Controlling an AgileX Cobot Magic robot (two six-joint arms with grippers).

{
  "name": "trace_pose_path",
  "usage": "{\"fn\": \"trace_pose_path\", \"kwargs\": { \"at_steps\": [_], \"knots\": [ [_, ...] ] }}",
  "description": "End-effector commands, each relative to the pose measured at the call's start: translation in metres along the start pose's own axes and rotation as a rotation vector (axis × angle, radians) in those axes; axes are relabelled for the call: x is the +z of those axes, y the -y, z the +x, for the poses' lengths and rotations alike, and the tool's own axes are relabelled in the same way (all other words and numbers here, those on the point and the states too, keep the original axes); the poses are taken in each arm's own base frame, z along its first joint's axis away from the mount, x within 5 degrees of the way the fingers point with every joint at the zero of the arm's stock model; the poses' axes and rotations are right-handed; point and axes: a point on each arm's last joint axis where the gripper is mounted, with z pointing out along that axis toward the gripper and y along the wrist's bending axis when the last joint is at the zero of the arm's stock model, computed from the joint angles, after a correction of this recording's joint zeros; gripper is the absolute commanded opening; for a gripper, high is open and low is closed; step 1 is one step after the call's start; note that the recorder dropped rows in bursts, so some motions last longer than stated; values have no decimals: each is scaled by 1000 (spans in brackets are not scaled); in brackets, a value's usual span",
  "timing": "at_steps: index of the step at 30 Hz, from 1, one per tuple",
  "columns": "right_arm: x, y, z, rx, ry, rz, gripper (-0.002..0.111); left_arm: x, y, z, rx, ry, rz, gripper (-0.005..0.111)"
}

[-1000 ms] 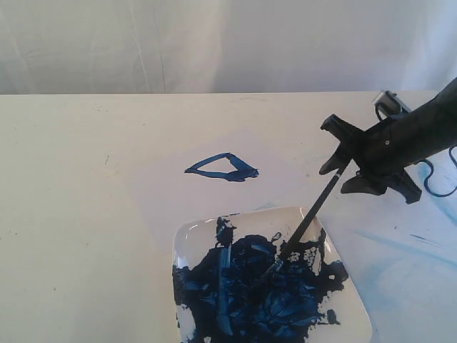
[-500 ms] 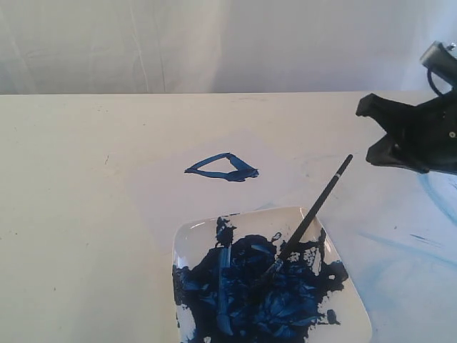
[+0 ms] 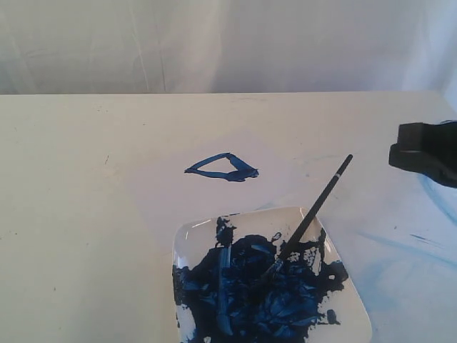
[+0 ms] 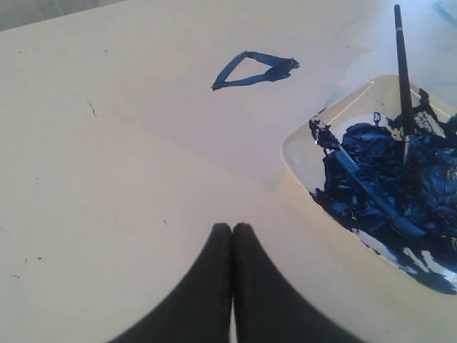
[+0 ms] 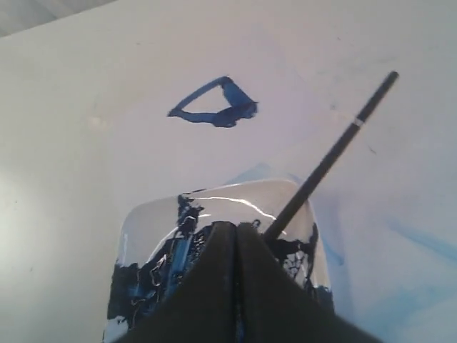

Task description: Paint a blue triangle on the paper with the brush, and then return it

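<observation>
The blue triangle (image 3: 223, 168) is a small dark-blue outline on the paper (image 3: 178, 196), just beyond the plate. The brush (image 3: 314, 207) lies free, bristles down in the dark-blue paint blob (image 3: 264, 293) on the white plate (image 3: 193, 232), with its black handle slanting up over the far right rim. My right gripper (image 3: 410, 153) hangs at the right edge, apart from the brush, jaws pressed together and empty (image 5: 237, 225). My left gripper (image 4: 232, 227) is shut and empty above bare table, with triangle (image 4: 253, 69), plate (image 4: 300, 150) and brush (image 4: 402, 64) beyond it.
Faint light-blue smears (image 3: 407, 246) mark the table to the right of the plate. A white cloth backdrop (image 3: 214, 43) rises behind the table's far edge. The plate's near side runs out of the exterior view.
My right gripper let go of the brush handle, pulled away to the right, and its jaws came together. The brush stayed leaning in the plate.
</observation>
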Motion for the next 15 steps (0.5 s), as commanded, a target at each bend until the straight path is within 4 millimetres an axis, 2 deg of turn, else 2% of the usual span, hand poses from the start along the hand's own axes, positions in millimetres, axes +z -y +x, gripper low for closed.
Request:
{"fn": "trace_pose_path", "kwargs": {
  "at_steps": [1,8,15],
  "knots": [
    [-20,-17,4,-131,52,-105,0,0,5,6,-1,-45,48,0],
    [-40,-29,7,-143,122,-154,0,0,6,7,-1,-65,67,0],
    [-32,-25,22,-234,56,-168,0,0,6,7,2,-64,67,0]
  ]
}}
